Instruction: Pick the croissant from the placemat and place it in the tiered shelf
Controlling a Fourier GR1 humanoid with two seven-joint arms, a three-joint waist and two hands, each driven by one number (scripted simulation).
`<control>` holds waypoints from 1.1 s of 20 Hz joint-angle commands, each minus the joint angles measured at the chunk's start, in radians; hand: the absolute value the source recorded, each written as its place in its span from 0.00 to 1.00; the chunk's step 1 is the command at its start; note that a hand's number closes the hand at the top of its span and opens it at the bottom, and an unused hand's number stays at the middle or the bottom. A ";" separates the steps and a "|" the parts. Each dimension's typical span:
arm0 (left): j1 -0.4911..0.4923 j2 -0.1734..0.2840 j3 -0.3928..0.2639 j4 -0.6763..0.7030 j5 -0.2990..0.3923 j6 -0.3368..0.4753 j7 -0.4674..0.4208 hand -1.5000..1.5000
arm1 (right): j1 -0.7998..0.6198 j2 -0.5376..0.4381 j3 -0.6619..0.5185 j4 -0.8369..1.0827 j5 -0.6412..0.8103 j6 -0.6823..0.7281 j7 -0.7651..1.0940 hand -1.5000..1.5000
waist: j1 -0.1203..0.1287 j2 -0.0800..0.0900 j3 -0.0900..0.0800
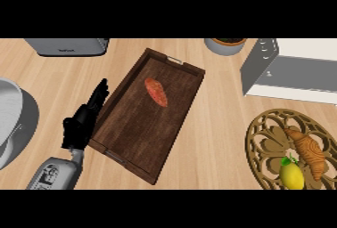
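Note:
The croissant [308, 152] lies on a round, cut-out patterned brown placemat [267, 147] at the lower right, next to a yellow lemon [292, 174] with a green leaf. The grey and white tiered shelf [289, 71] stands at the upper right. My left hand [84, 118] rests open at the left, fingers straight, pointing up along the left rim of a dark wooden tray [132, 129]. It holds nothing. My right hand shows nowhere in the head view.
A reddish sausage-like item [156, 92] lies in the tray. A grey toaster [67, 46] stands at the top left, a potted plant [226, 45] at top centre, and a grey-white plate or bowl [12, 118] at the left edge.

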 commanded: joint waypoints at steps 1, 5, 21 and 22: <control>-0.046 -0.019 0.040 0.052 -0.005 -0.038 0.008 0.50 | -0.042 0.076 -0.009 -0.023 0.075 0.035 0.043 0.00 | 0.005 0.002 0.000; 0.039 -0.034 0.021 -0.047 -0.033 -0.024 0.023 0.50 | 0.094 0.126 -0.091 -0.067 0.130 0.023 -0.045 0.00 | 0.000 0.000 0.001; -0.004 -0.106 0.086 0.001 -0.116 -0.063 0.042 0.50 | -0.065 0.343 -0.058 -0.045 0.335 0.181 0.036 0.00 | 0.006 0.002 0.000; 0.055 -0.103 0.073 0.005 -0.113 -0.087 -0.026 0.50 | -0.080 0.366 -0.034 0.076 0.394 0.104 -0.030 0.00 | 0.009 0.002 0.001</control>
